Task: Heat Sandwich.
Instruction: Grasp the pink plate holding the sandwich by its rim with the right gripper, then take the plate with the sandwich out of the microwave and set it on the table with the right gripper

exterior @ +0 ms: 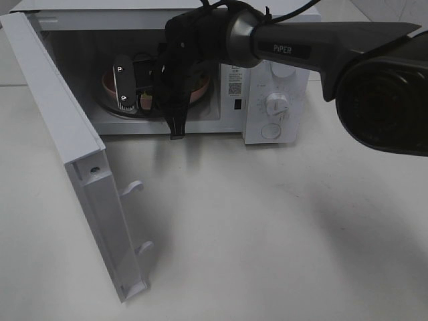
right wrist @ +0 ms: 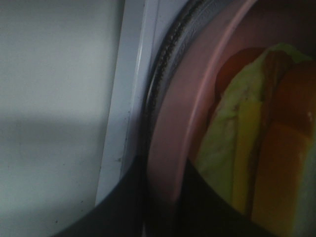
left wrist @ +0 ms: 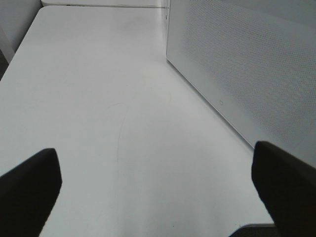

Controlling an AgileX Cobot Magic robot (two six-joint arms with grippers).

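Three views, high camera first. Shows a white microwave (exterior: 294,127) across the top of the frame on a pale tabletop (exterior: 267,234), with its door (exterior: 73,167) swung wide toward the lower left. Finds the right arm (exterior: 294,48) stretched in from the right edge and ending inside the cavity, upper centre, over a pink plate (exterior: 199,87) on the turntable. Gives almost nothing of the sandwich here, hidden under the dark wrist hardware.

Next, left wrist. Looks along bare tabletop beside the microwave's perforated side wall (left wrist: 247,74) at the right of the frame. Has the left gripper (left wrist: 158,185) spread wide, one dark jaw in each lower corner, holding nothing.

Last, right wrist. Puts the right gripper (right wrist: 163,202) at the bottom of the frame, pinching the plate's raised rim, one jaw outside it and one inside. Places the sandwich (right wrist: 247,143) at the right of the frame, lying on the plate, pale yellow and orange-brown layers showing, just beside the inner jaw but seemingly not touched. Catches the glass turntable's edge (right wrist: 165,74) just outside the rim.

On progress, as a judgement: sandwich and plate already inside, door not yet shut, dial (exterior: 276,105) unattended. Probably left to do: let go of the rim, draw the arm out, close the door, set the timer. Cannot tell from this alone whether any heating has run.
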